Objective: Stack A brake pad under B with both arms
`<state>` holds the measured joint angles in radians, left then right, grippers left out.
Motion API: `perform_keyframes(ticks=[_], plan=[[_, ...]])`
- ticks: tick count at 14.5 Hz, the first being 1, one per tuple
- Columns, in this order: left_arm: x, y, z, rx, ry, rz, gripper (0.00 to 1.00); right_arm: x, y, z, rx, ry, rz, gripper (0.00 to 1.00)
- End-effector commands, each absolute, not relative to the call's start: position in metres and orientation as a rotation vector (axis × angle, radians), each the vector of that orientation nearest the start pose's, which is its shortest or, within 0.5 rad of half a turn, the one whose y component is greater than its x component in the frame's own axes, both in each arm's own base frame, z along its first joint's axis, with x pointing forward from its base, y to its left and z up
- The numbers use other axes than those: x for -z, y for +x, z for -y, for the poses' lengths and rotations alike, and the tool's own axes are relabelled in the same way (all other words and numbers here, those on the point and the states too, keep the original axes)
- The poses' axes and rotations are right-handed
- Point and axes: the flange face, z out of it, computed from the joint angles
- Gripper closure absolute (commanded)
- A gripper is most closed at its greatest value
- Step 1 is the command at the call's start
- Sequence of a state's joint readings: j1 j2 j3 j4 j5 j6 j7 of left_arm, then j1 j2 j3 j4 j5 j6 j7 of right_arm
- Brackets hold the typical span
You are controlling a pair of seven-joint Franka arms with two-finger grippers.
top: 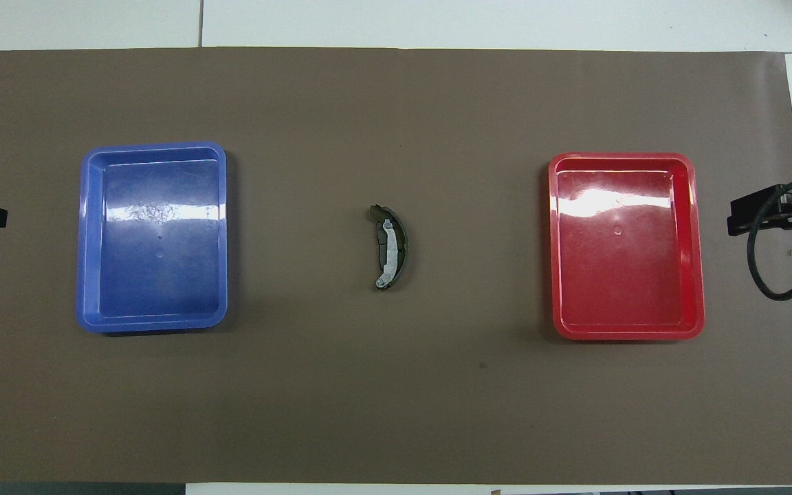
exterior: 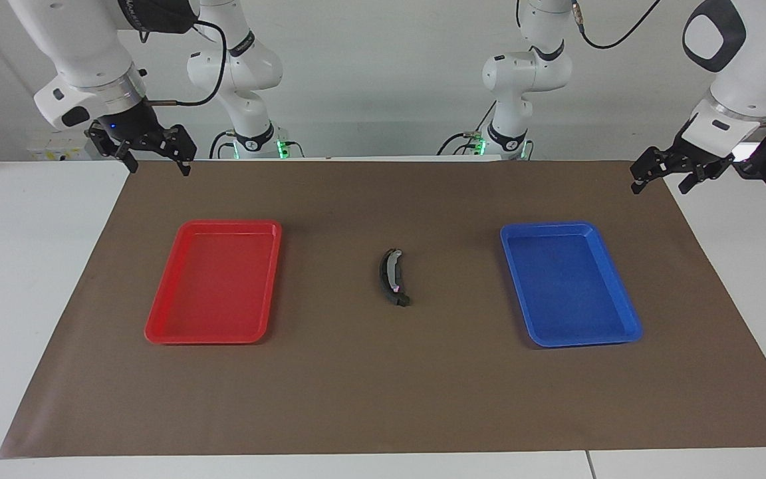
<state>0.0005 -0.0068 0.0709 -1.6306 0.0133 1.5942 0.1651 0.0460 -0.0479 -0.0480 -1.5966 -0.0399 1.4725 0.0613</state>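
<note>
I see my right gripper (exterior: 155, 158) up over the middle of the mat's (exterior: 383, 399) edge at its own end, fingers spread wide, holding nothing. My left gripper (exterior: 661, 177) hangs by the middle of the opposite edge, also wide and empty. Well apart from both, B (exterior: 392, 277) lies on the mat between the red tray (exterior: 157, 329) and blue tray (exterior: 629, 329).

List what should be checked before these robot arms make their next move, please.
1. Long curved dark brake piece with silvery inner strip lying free on the brown mat, between the trays: ok.
2. Short flat dark grey pad stacked beneath it: none seen.
3. Left gripper open, empty, by the middle of its mat edge: ok.
4. Right gripper open, empty, over the middle of its mat edge: ok.
5. Red plastic tray and blue plastic tray hold nothing: ok.
</note>
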Motion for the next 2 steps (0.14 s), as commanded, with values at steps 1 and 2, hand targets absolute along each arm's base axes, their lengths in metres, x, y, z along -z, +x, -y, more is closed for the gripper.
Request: perform_keyframes(ticks=[1,2], plan=[[-0.6063,0.5458,-0.0427,-0.055,-3.116,-0.13,0.0,-0.6312,0.5312,0.0083,-0.119,-3.162,-0.068,0.0],[-0.6063,0.5458,-0.0427,-0.055,-3.116,-0.13,0.0,-0.6312,0.5312,0.0083,-0.119,-3.162,-0.068,0.0]])
